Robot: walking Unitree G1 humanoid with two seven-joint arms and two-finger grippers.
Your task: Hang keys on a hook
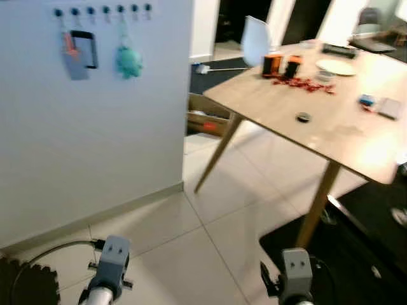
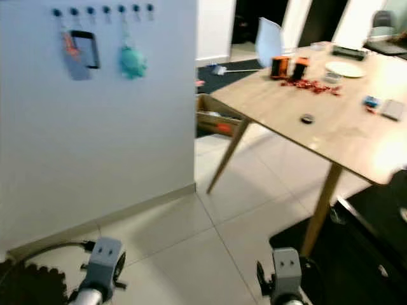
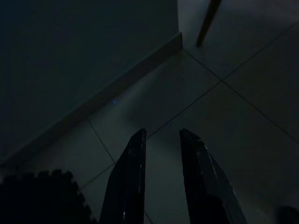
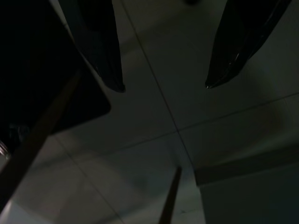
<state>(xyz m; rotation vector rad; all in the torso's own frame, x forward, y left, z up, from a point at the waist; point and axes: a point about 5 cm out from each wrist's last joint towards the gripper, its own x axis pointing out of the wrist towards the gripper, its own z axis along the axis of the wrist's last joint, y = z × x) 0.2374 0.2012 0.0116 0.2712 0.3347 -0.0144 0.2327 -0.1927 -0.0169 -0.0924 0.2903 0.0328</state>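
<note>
Both arms hang low over the tiled floor (image 1: 191, 254). The left gripper (image 3: 161, 135) has its fingers slightly parted; the right gripper (image 4: 163, 86) is spread wide; both hold nothing. Further off, a row of hooks (image 1: 105, 10) on the white wall (image 1: 95, 140) carries a keyring (image 1: 77, 51) and a teal toy (image 1: 128, 60). To the right stands the wooden table (image 1: 305, 95).

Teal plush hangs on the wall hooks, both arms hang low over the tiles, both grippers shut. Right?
Not quite: both grippers are open. The left gripper and right gripper each show a gap between their fingers in the wrist views. The teal plush does hang on the wall hooks.
</note>
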